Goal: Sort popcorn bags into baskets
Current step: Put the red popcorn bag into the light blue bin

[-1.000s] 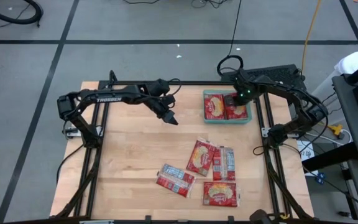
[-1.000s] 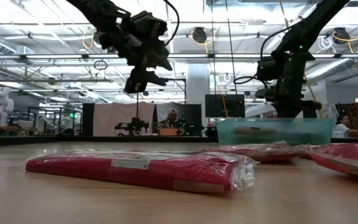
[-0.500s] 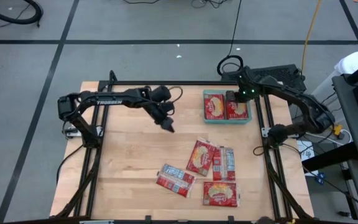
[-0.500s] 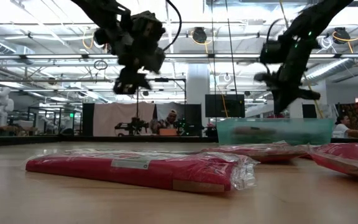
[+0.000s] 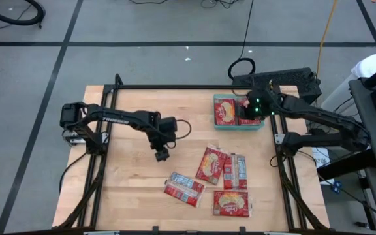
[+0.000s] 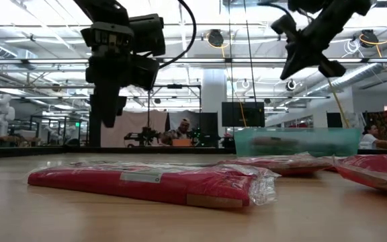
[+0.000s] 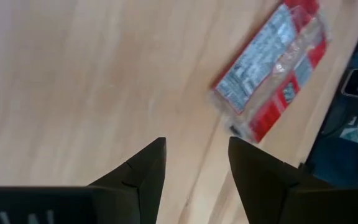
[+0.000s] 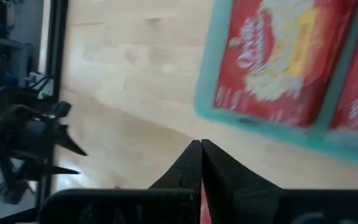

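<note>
Several red popcorn bags lie flat on the wooden table: one face up [image 5: 209, 164], one narrower one beside it [image 5: 239, 171], one showing its silver back [image 5: 184, 188] and one near the front edge [image 5: 231, 203]. The teal basket [image 5: 217, 112] at the far right holds two bags [image 5: 226, 111]. My left gripper [image 5: 162, 155] hangs open above bare wood, left of the loose bags; its wrist view shows the silver-backed bag [image 7: 272, 62] ahead of the fingers. My right gripper [image 5: 245, 112] is shut and empty, raised above the basket [image 8: 210, 93].
A black frame [image 5: 175, 87] runs along the table's edges, with both arm bases at its sides. Bare wood stretches across the table's left half and between the basket and the loose bags. In the low view a bag [image 6: 153, 183] lies nearest the camera.
My left gripper has swung from the far middle toward the table's near edge and down, tipping more steeply downward, toward the loose bags. My right gripper has risen from the basket and turned, staying shut; the bags in the basket stay where they were.
</note>
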`<state>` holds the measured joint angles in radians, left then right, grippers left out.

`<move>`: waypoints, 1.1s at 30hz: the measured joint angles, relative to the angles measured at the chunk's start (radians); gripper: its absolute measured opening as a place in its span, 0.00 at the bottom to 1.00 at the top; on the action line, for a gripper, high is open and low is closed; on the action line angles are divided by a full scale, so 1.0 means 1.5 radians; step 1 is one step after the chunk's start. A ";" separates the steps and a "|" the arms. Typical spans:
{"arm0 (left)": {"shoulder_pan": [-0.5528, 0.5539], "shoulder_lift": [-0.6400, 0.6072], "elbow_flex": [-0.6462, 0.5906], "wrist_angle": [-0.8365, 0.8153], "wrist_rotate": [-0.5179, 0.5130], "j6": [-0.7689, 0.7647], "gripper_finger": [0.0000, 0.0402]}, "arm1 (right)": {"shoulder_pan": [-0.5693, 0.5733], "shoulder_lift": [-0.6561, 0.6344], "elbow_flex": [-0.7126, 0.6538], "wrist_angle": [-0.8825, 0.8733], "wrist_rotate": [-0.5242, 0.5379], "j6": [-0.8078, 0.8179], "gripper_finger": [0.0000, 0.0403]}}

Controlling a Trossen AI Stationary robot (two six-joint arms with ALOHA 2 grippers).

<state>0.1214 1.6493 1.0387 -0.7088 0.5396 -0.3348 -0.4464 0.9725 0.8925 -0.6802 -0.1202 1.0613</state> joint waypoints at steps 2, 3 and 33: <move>-0.014 0.000 -0.005 0.019 0.005 -0.006 0.44 | 0.040 -0.001 0.000 0.005 0.018 0.040 0.00; -0.022 0.000 -0.005 0.019 0.005 -0.004 0.44 | 0.057 0.000 0.000 0.009 0.027 0.056 0.00; -0.274 0.000 -0.005 0.125 -0.245 -0.738 0.60 | 0.112 0.041 0.000 0.101 -0.205 -0.245 0.00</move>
<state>-0.2904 1.6493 1.0313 -0.5219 0.1715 -1.4420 -0.2790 1.0344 0.8925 -0.5282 -0.4274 0.6939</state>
